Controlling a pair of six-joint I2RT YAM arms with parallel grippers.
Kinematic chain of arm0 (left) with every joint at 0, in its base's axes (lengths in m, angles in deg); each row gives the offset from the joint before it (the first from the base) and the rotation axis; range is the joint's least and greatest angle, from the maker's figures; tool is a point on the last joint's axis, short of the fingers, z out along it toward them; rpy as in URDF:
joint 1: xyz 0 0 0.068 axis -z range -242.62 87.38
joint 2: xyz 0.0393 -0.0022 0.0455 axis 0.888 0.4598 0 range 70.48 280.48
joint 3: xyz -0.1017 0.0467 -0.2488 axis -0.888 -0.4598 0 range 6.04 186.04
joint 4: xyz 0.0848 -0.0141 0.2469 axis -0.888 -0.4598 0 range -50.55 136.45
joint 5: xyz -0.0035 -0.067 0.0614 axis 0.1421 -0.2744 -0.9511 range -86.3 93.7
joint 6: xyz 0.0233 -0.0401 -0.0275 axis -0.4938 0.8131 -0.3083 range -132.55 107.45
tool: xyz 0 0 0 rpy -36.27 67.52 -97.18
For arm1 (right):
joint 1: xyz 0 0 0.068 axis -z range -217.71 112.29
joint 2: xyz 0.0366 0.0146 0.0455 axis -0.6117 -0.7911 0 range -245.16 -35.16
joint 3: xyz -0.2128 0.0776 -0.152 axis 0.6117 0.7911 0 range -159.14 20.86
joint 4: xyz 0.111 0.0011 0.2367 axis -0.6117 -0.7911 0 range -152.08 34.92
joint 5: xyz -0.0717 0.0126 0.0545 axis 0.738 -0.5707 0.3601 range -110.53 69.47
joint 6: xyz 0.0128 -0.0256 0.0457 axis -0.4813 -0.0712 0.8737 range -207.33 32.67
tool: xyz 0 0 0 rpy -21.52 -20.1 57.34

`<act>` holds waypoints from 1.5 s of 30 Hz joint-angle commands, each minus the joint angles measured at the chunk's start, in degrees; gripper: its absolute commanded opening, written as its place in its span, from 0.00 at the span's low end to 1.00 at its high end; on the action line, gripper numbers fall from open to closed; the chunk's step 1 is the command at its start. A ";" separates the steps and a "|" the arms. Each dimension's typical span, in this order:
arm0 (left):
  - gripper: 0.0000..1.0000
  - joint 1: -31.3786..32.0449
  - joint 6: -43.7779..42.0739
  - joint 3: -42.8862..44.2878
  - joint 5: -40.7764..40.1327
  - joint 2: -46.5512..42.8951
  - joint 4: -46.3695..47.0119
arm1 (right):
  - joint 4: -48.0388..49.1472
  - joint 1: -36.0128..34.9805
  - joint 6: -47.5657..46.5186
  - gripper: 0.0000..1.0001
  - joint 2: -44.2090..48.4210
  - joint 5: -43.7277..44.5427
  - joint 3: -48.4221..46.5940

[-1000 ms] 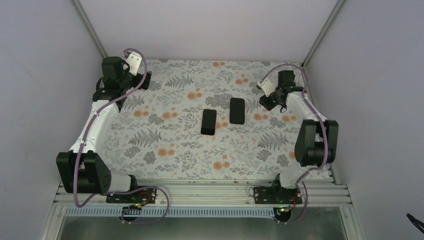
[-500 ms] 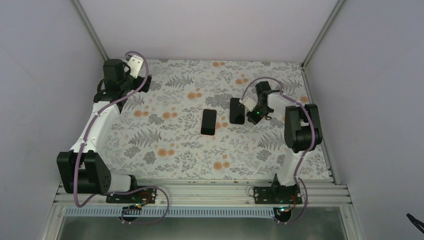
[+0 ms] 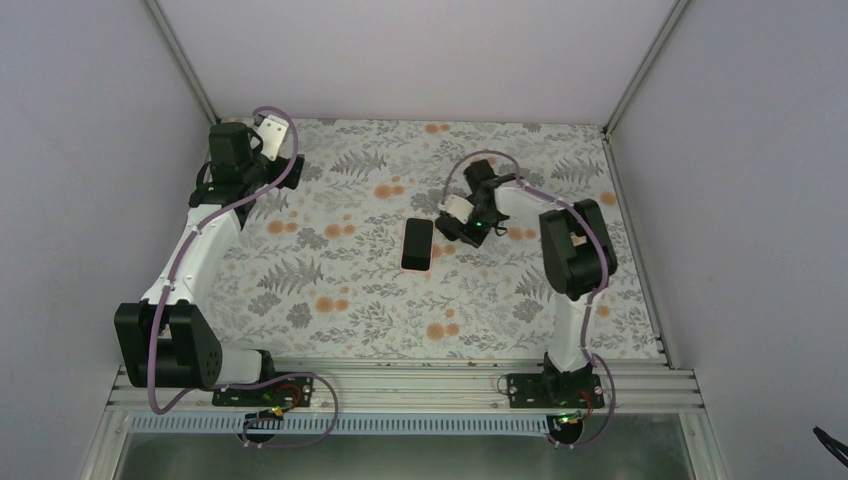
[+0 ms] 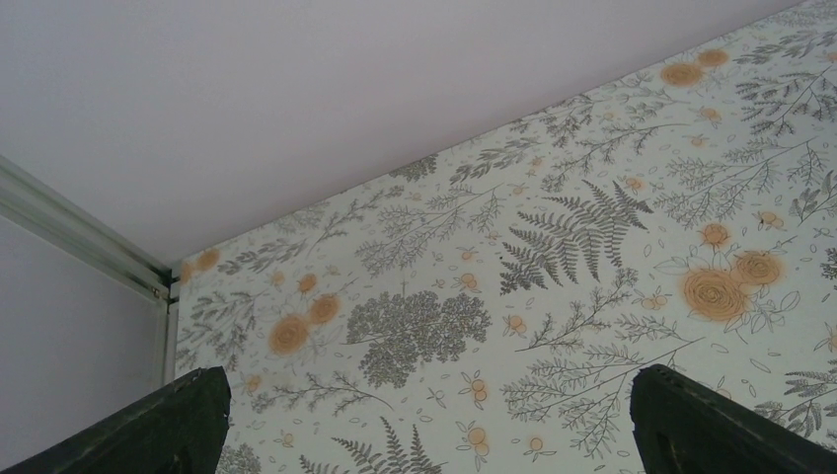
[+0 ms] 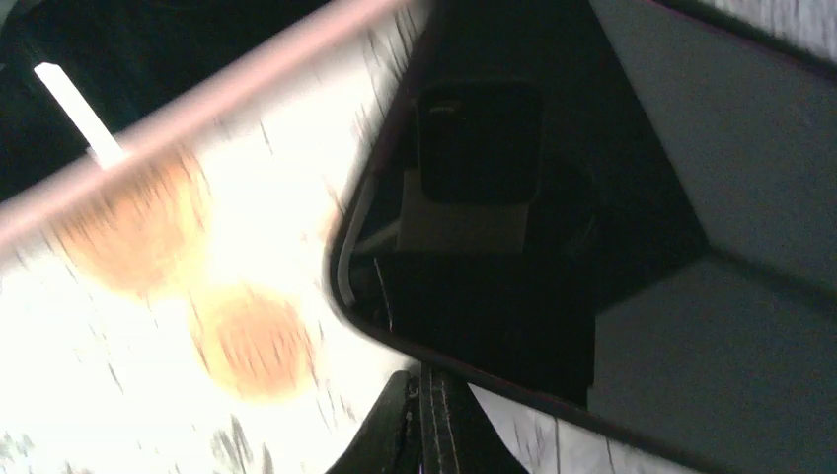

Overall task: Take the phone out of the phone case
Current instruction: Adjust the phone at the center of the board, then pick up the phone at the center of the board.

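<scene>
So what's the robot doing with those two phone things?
The right hand hangs low over the glossy black rectangular phone, fingers pinched together and holding nothing. From above, the arm hides that phone. The flat black slab with the pink rim lies beside it on the flowery table, with nothing touching it. The left hand is open over the far left corner.

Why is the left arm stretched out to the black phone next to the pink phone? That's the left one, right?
No, it is the right arm that is stretched out to the black phone next to the pink phone. The left arm is off in the far corner. The top view shows this.
</scene>
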 commanded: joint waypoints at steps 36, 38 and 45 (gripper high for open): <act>1.00 -1.13 -3.33 -8.83 -8.42 -6.39 11.70 | -21.62 4.44 -45.43 1.00 -18.00 -10.61 -35.88; 1.00 -1.15 -3.56 -8.96 -7.90 -6.24 11.71 | -23.47 4.64 -45.34 1.00 -20.21 -9.83 -38.23; 1.00 -1.45 -2.81 -8.27 -5.47 -5.73 10.73 | -23.50 5.57 -43.71 1.00 -23.78 -10.35 -41.75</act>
